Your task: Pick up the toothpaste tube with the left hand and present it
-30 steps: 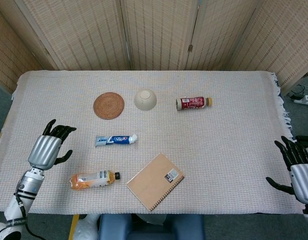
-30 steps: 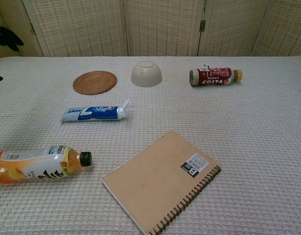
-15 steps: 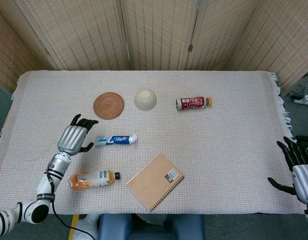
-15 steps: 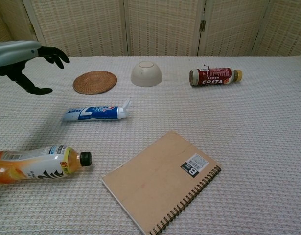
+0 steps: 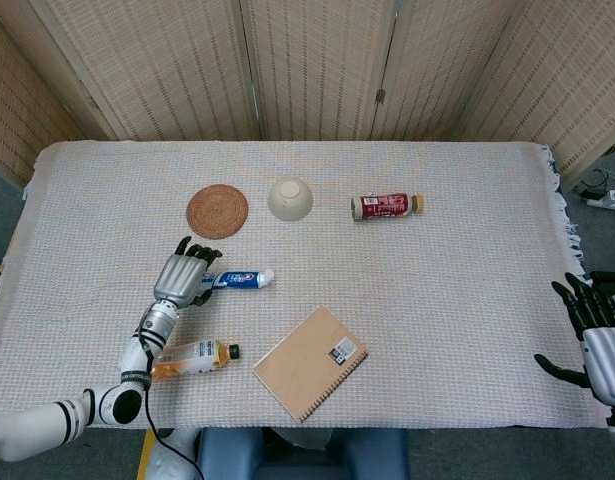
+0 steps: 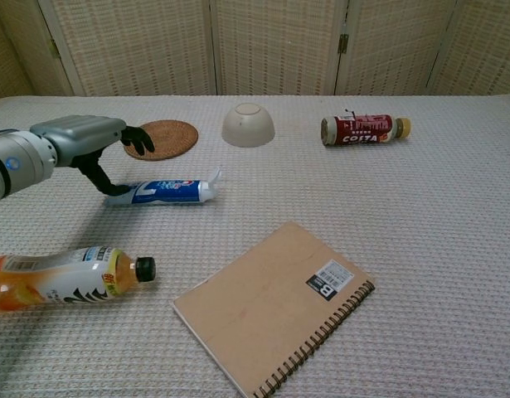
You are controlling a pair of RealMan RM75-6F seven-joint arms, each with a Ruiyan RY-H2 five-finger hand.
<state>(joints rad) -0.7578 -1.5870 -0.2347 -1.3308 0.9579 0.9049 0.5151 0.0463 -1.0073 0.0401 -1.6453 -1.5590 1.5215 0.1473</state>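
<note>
Left hand (image 5: pixel 184 277) over the flat end of the toothpaste tube (image 5: pixel 239 279); tube lying on the table, not lifted.

Left hand's fingers spread, nothing held; in the chest view its thumb (image 6: pixel 99 179) reaches down to the tube's crimped end (image 6: pixel 118 196), contact cannot be confirmed. Tube lies flat, cap end pointing away from the hand. Right hand (image 5: pixel 596 331) at the right table edge, well apart, fingers splayed, holding nothing. Orange drink bottle (image 6: pixel 65 277) on its side, liquid inside, black cap on. Red bottle (image 6: pixel 363 129) on its side near the back. Cream bowl (image 6: pixel 248 124) sits upside down beside a round woven coaster (image 6: pixel 161 138). Spiral notebook (image 6: pixel 275 305) closed, near the front edge. Table covered in a pale woven cloth (image 5: pixel 467 280); woven folding screens (image 5: pixel 317 60) behind.
</note>
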